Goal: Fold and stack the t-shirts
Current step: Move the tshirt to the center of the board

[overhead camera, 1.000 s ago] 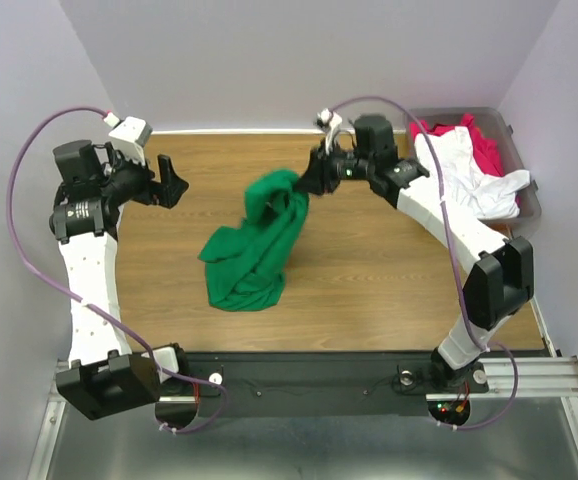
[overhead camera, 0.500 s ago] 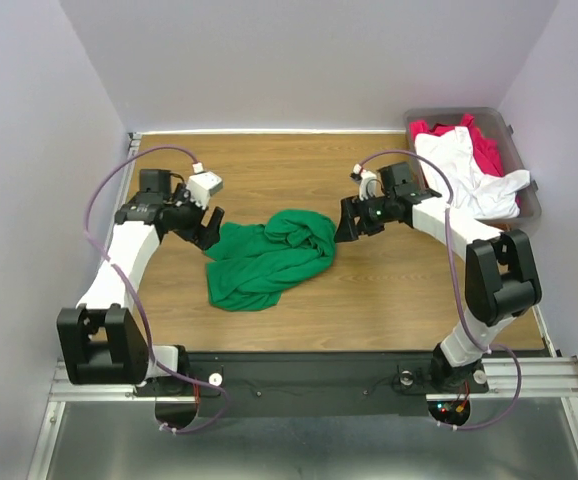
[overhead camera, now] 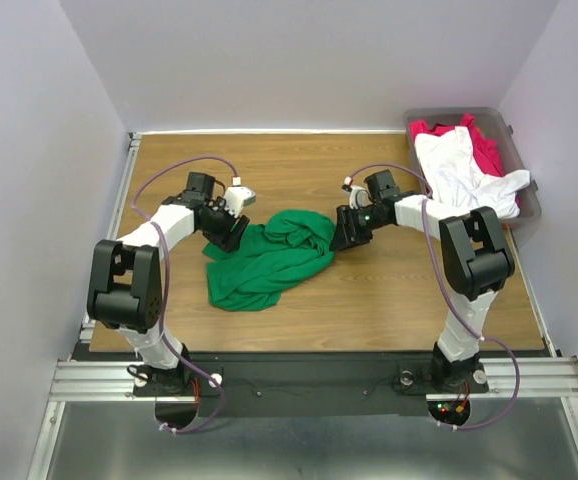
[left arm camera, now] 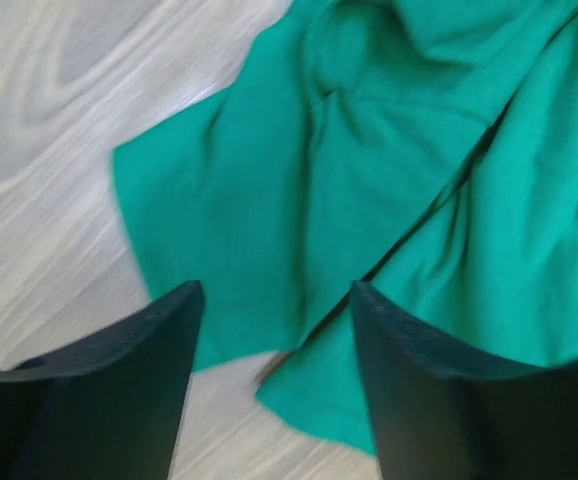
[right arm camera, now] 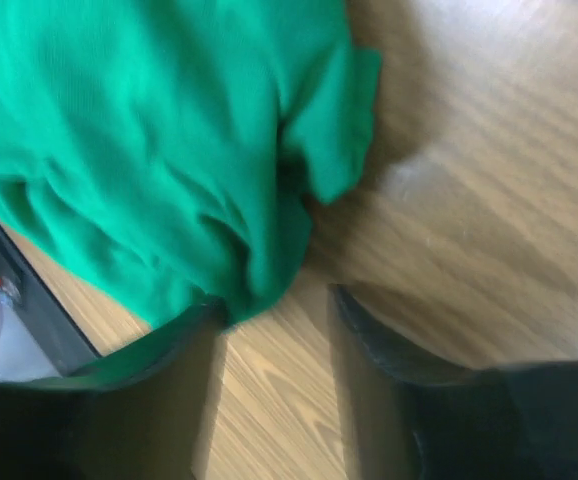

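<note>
A moment ago the right arm (overhead camera: pixel 412 209) had the green t-shirt (overhead camera: pixel 269 258) pinched and dangling over the far middle of the bench (overhead camera: pixel 399 290), while the left arm (overhead camera: pixel 166 224) waited well off to the far left. Now the shirt is down. It lies in a rumpled heap at the middle of the bench, with nothing lifting it, and both arms have swung in low to flank it. I read that as the shirt having been delivered to the work spot. It still has to be spread flat, and no fold has started.

The left arm reaches in from the left with its wrist tipped down. Its jaws stand apart over the shirt's left edge, where a loose flap lies on the wood, and they are not clamped on anything. The right arm bends in from the right. Its jaws are also parted and hold nothing, set low just beside the shirt's bunched right edge with bare wood between them.

The white t-shirt (overhead camera: pixel 461 175) and the red t-shirt (overhead camera: pixel 487 150) sit piled in the bin (overhead camera: pixel 531 205) at the far right corner, the white one draped on top and spilling over the rim.
</note>
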You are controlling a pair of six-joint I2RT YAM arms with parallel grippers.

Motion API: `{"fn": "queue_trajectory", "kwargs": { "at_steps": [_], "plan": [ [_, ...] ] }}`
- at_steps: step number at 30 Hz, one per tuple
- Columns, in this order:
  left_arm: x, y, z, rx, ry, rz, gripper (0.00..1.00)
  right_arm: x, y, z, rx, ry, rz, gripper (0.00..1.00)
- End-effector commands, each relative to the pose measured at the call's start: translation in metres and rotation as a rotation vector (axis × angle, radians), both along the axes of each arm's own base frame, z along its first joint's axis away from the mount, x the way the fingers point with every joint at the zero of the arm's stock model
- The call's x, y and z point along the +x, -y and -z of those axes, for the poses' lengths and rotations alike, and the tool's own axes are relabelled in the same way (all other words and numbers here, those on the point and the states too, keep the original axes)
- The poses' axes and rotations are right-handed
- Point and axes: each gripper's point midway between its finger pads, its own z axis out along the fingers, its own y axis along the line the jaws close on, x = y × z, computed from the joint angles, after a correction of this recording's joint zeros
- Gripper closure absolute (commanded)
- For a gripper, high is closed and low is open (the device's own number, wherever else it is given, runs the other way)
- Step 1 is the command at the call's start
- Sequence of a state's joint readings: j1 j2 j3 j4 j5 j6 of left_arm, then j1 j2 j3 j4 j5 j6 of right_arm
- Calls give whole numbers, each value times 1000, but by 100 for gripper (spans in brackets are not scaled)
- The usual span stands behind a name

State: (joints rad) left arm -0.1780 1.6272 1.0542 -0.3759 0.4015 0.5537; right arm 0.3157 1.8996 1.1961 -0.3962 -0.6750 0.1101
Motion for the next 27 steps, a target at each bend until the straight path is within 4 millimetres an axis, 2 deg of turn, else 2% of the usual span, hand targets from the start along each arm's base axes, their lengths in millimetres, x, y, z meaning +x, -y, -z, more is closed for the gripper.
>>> {"fn": "queue_trajectory", "kwargs": {
  "at_steps": [1, 2, 4, 6, 7, 10, 12, 14, 15, 16, 17, 18, 21, 22, 23, 26, 27],
  "plan": [
    [3, 21, 8, -16, -3, 38, 37, 24, -13, -11, 27, 65, -2, 60],
    [2, 26, 14, -24, -18, 49, 39, 27, -12, -8, 13, 72, 1, 74],
    [0, 32, 20, -31, -38, 63, 45, 32, -11, -9, 3, 84, 3, 85],
    [0, 37, 26, -44, -64, 72, 59, 41, -9, -14, -12, 119, 12, 96],
    [2, 38, 26, -44, -67, 70, 72, 43, -8, -15, -19, 130, 14, 99],
    [7, 33, 19, -42, -55, 49, 99, 59, 0, -24, -57, 185, 24, 100],
    [11, 25, 2, -67, -35, 25, 100, 75, 8, -32, -93, 249, 21, 99],
    [10, 17, -12, -87, -31, 6, 100, 88, 22, -27, -166, 283, 36, 99],
    [14, 11, -30, -112, 4, -1, 100, 103, 27, -35, -194, 332, 43, 97],
    [12, 8, -39, -118, 5, -4, 100, 108, 36, -27, -254, 333, 57, 92],
    [12, 8, -47, -123, 17, 2, 100, 114, 38, -31, -274, 352, 58, 85],
    [10, 10, -61, -138, 41, 19, 100, 119, 40, -35, -289, 371, 55, 66],
    [4, 17, -88, -180, 61, 52, 100, 130, 33, -74, -245, 437, 66, 48],
    [4, 19, -95, -192, 64, 54, 100, 133, 26, -97, -195, 467, 61, 41],
    [5, 20, -106, -201, 67, 59, 100, 131, 19, -114, -154, 483, 56, 40],
    [8, 26, -131, -234, 83, 80, 100, 119, -2, -150, -29, 502, -9, 42],
    [8, 27, -138, -241, 94, 84, 100, 112, -12, -154, 0, 496, -38, 42]
  ]
}}
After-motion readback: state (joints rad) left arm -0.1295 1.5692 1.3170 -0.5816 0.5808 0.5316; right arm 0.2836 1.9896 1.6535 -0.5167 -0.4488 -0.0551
